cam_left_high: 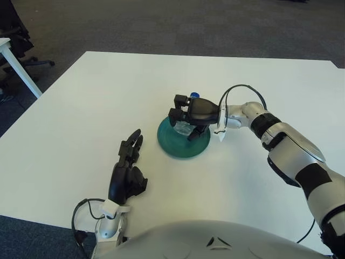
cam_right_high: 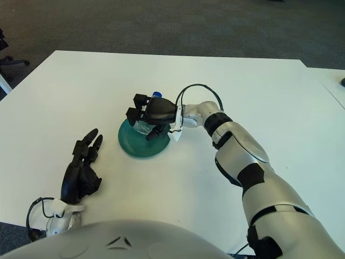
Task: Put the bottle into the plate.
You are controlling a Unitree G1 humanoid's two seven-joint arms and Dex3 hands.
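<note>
A clear bottle (cam_left_high: 184,127) with a blue cap (cam_left_high: 194,95) is held on its side over the round green plate (cam_left_high: 180,144) at the table's middle. My right hand (cam_left_high: 188,114) reaches in from the right, its black fingers curled around the bottle, covering most of it. Whether the bottle touches the plate is hidden by the fingers. My left hand (cam_left_high: 128,170) shows at the lower left, on the table's near side left of the plate, fingers stretched out and holding nothing.
The white table (cam_left_high: 108,97) spreads wide around the plate. A black cable (cam_left_high: 240,89) loops above my right wrist. Beyond the table's far edge is dark carpet, and a white desk leg with an office chair (cam_left_high: 16,46) stands at far left.
</note>
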